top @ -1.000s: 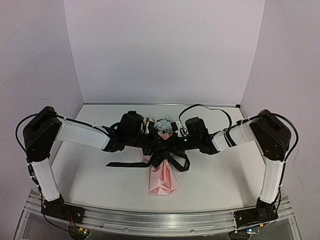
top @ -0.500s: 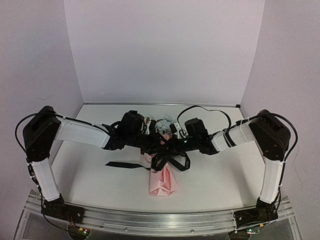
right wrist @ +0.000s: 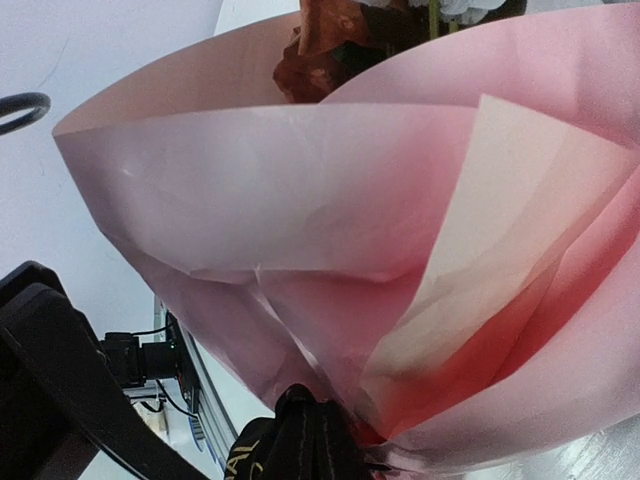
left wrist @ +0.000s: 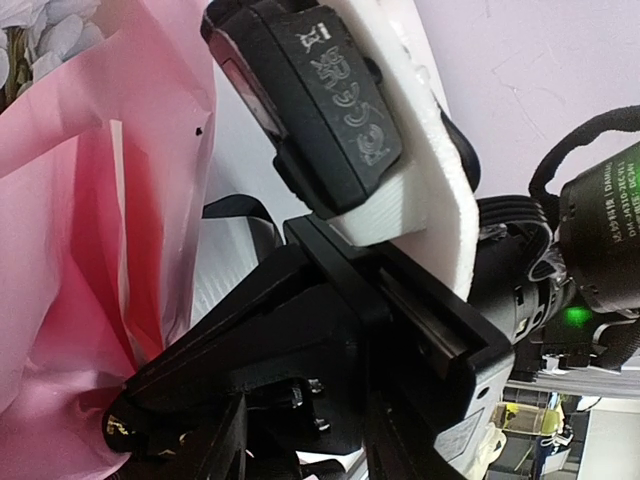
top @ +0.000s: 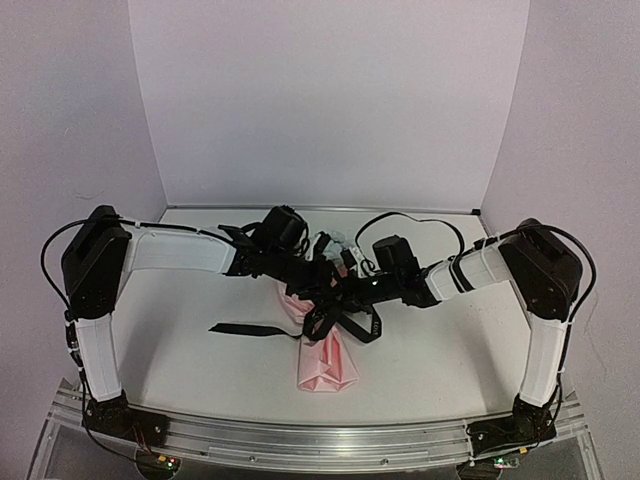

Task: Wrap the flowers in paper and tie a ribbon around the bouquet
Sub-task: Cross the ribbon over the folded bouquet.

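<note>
Pink paper (right wrist: pixel 300 200) coned around the bouquet (top: pixel 325 352) on the table (top: pixel 450 350), flowers (top: pixel 330 246) toward the back wall, right gripper (top: pixel 337 296) pinched shut on the ribbon (top: pixel 245 329) at the cone's neck, left gripper (top: pixel 302 282) close beside, jaws parted, tail trailing left

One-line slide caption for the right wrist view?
Pink paper cone fills the frame, rust-red flowers peeking over its top edge and gold-lettered black ribbon gathered at its narrow end.

paper (right wrist: pixel 250 190) is thin, kinda see-through, soft-sheen and creased; ribbon (top: pixel 245 329) looks like matt woven cloth; casing (left wrist: pixel 320 110) is black matt plastic; table (top: pixel 180 360) smooth white; front rail (top: pixel 320 440) bare metal
</note>
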Controlling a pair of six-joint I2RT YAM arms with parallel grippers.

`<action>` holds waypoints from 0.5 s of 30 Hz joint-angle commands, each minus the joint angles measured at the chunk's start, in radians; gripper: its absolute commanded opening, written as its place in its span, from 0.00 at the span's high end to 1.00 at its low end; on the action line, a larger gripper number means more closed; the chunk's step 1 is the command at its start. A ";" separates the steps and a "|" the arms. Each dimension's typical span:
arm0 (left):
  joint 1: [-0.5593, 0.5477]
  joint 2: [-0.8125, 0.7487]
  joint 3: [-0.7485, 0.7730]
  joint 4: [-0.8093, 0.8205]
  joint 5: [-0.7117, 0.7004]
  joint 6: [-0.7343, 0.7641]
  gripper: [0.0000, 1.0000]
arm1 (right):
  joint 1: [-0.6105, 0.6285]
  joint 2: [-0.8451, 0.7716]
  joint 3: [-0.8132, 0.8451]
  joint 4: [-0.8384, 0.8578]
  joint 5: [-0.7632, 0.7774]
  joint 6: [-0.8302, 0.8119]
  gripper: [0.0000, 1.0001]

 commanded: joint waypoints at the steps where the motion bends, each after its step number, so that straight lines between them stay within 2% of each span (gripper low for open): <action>1: -0.173 -0.037 0.024 0.167 0.238 0.100 0.54 | 0.055 0.000 0.062 0.160 0.013 0.027 1.00; 8: -0.173 -0.197 -0.133 0.344 0.155 0.157 0.42 | 0.055 -0.004 0.066 0.160 -0.009 0.027 1.00; 15: -0.173 -0.255 -0.190 0.350 0.108 0.203 0.36 | 0.055 -0.007 0.067 0.160 -0.011 0.032 1.00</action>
